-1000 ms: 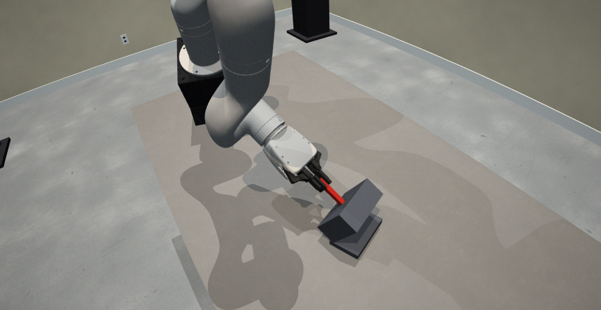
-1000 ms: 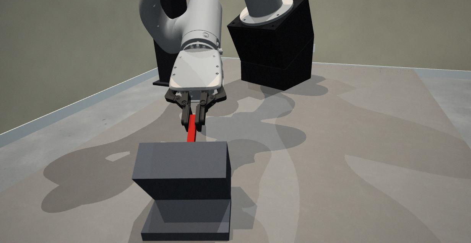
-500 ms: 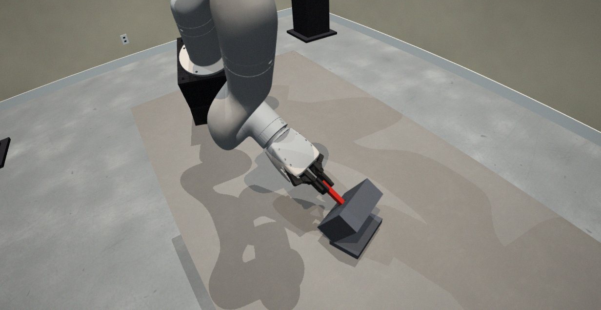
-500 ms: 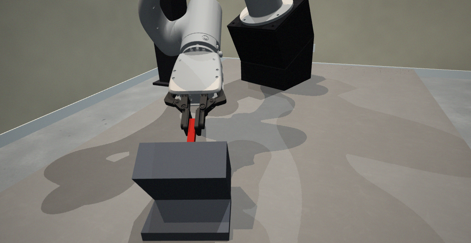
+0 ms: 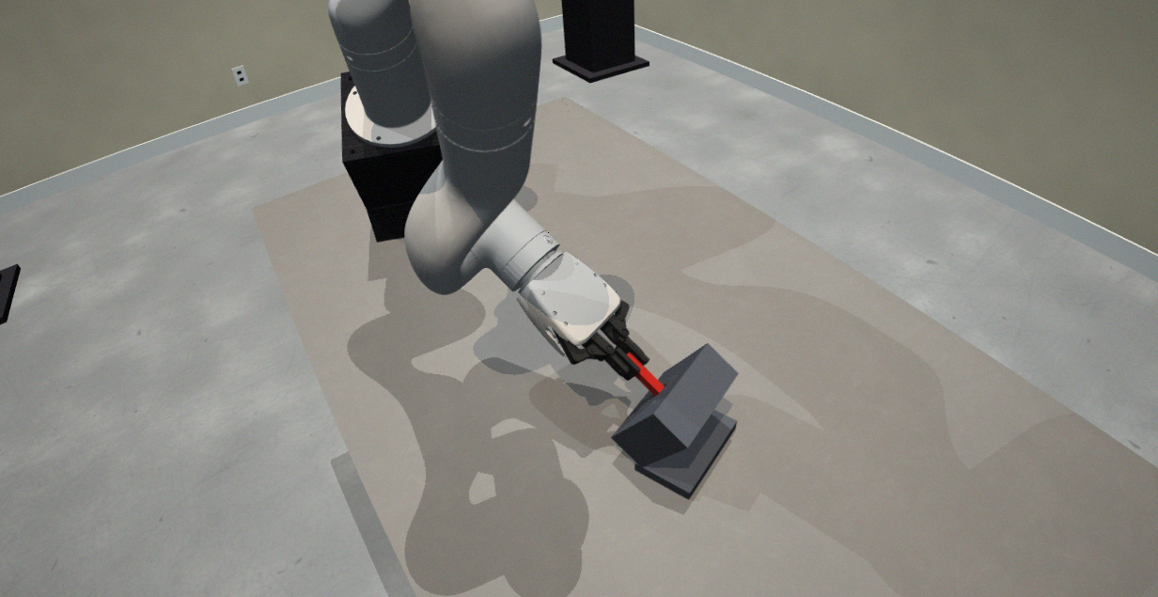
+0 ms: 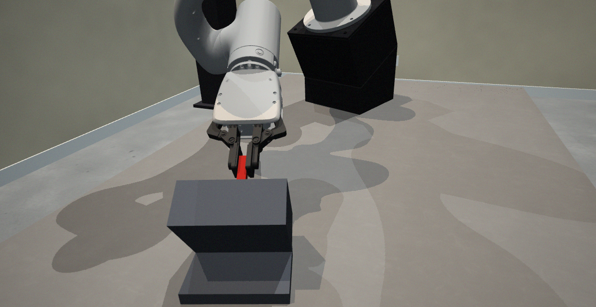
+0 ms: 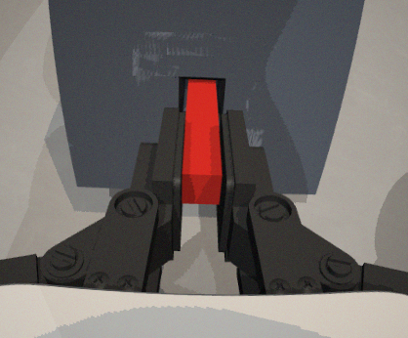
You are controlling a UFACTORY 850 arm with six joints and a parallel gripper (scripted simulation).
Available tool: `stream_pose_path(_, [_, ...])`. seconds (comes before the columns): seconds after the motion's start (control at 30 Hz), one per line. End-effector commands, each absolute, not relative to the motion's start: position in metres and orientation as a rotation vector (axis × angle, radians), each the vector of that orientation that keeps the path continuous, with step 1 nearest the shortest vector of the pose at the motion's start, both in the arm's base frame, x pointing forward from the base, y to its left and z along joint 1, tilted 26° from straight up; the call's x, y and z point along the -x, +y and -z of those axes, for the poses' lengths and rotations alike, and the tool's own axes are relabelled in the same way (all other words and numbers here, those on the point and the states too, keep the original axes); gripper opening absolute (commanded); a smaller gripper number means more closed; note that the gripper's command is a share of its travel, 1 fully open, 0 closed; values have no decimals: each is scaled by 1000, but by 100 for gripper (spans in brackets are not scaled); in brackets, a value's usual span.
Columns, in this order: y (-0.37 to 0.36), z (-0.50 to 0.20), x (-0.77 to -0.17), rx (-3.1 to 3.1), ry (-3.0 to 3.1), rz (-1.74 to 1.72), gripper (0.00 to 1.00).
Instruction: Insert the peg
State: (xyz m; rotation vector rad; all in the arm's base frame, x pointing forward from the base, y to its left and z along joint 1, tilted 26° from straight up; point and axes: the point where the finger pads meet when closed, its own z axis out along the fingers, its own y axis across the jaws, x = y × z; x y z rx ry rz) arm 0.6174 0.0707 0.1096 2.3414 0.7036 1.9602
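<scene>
My gripper is shut on the red peg, holding its rear end. The peg's front end is inside the square hole of the dark grey sloped panel. In the wrist view the peg runs straight from between my fingers into the hole in the panel, and the fingertips are close to the panel face. In the exterior view only a short piece of the peg shows between my gripper and the top edge of the panel; the hole is hidden there.
The panel stands on a flat grey base plate on the tan mat. The black robot pedestal stands behind my arm. A black post stands at the far corner of the floor.
</scene>
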Motion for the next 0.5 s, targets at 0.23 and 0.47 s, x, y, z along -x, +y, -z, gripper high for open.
stream_pose_path(0.23, [73,-109,-623,-2340,704,-1962,0])
stream_pose_path(0.47, [73,-109,-623,-2340,704,-1962,0])
